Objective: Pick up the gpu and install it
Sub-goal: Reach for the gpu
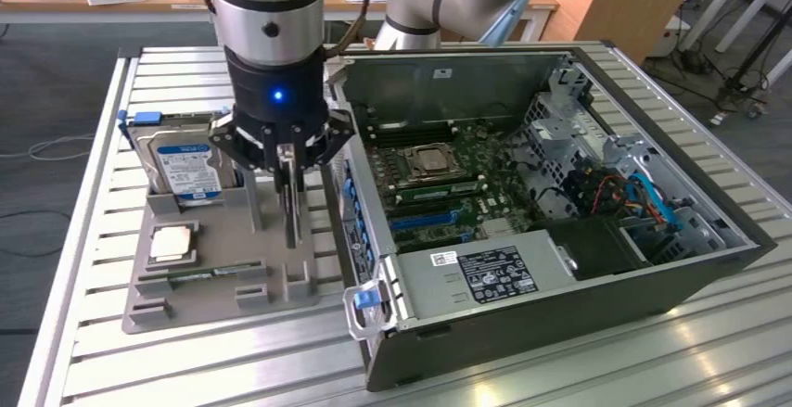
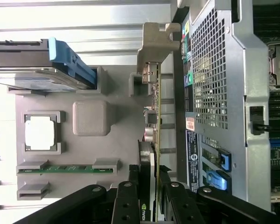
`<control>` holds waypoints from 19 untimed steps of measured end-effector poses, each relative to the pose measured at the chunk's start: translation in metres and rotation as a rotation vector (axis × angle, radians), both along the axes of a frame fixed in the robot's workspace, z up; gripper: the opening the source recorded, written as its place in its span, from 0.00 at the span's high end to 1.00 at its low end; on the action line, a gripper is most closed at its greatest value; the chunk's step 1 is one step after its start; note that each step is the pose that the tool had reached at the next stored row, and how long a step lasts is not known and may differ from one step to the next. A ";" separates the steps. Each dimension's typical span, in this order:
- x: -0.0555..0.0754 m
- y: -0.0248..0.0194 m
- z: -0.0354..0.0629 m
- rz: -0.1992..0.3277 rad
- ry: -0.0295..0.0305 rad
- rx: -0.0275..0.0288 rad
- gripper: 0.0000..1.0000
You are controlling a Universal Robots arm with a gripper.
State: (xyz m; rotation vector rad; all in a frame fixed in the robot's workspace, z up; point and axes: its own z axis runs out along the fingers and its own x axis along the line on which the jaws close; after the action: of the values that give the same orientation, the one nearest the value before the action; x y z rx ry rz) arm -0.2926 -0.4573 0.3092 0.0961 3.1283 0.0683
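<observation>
The gpu (image 1: 292,222) is a thin dark card standing on edge at the side of the grey holder tray (image 1: 210,310) nearest the computer case. In the wrist view I see the gpu (image 2: 154,116) edge-on, with its silvery bracket (image 2: 155,44) at the far end. My gripper (image 1: 288,171) hangs straight above it. Its black fingers (image 2: 142,161) press against both faces of the card, so my gripper (image 2: 153,170) is shut on the card's near end. The card's lower edge still looks close to the tray.
An open computer case (image 1: 693,268) lies at the exterior view's right, motherboard (image 1: 446,184) exposed; its perforated wall (image 2: 214,93) runs close beside the card. The tray also holds a hard drive (image 1: 185,166), a processor (image 1: 171,243) and a memory stick (image 1: 204,277). All rest on a slatted metal table (image 1: 185,370).
</observation>
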 end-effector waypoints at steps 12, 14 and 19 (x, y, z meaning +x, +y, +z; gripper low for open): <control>0.000 0.0000 0.0467 0.000 0.0001 -0.0001 0.73; 0.000 0.0000 0.0535 0.000 0.0000 -0.0001 0.73; 0.001 0.0000 0.0705 0.000 0.0000 -0.0001 0.73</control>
State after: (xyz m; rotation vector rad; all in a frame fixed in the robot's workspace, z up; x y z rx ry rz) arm -0.2920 -0.4573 0.3797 0.0961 3.1284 0.0682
